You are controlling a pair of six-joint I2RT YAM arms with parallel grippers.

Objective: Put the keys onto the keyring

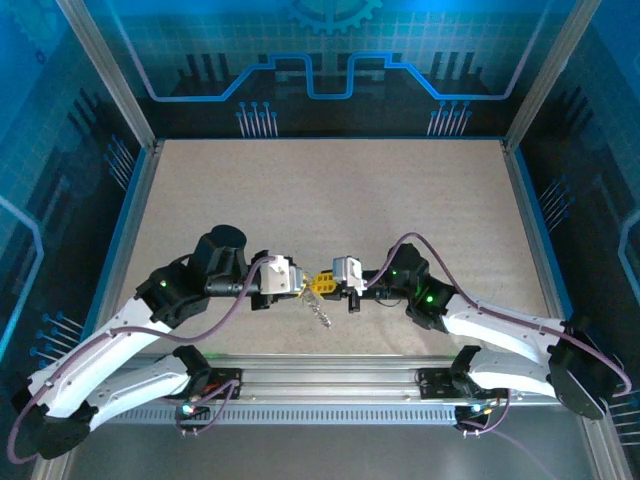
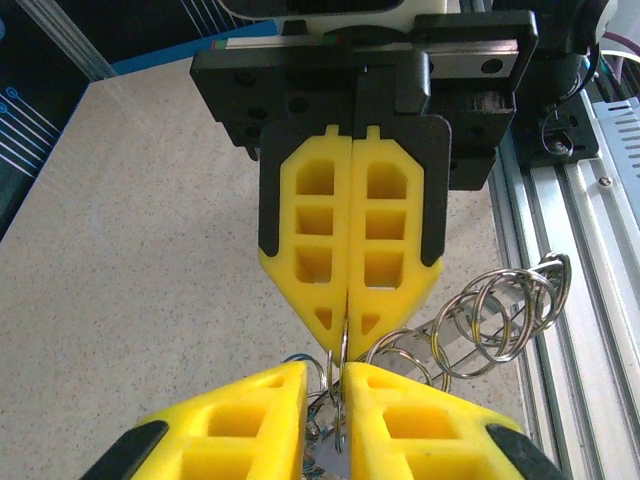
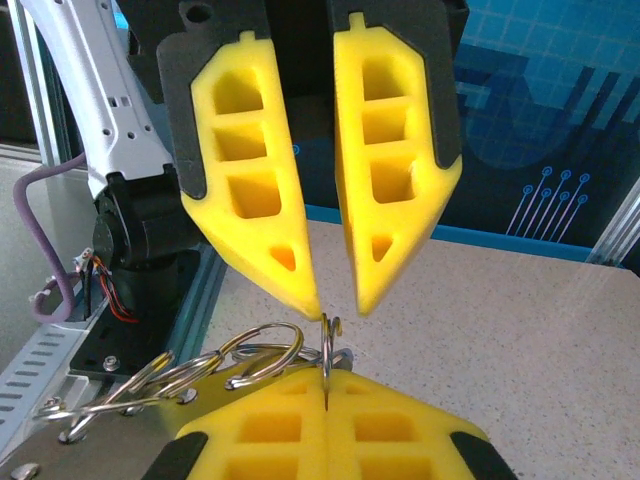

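Note:
Both grippers meet tip to tip above the table's near middle. My right gripper (image 1: 330,281) (image 3: 326,378) is shut on the keyring (image 3: 327,335), a thin steel ring held edge-on. In the left wrist view the keyring (image 2: 342,395) runs from the right gripper's (image 2: 346,338) closed tips into the gap of my left gripper (image 2: 328,378) (image 1: 308,285). The left gripper (image 3: 338,305) is slightly open, one fingertip beside the ring's top. A pale flat piece (image 2: 345,455), likely one of the keys, hangs under the ring, mostly hidden.
A chain of linked steel rings (image 2: 500,310) (image 3: 200,365) trails from the keyring down towards the table (image 1: 322,314). The aluminium rail (image 1: 330,385) with the arm bases runs along the near edge. Blue-edged walls (image 1: 135,210) border the tabletop.

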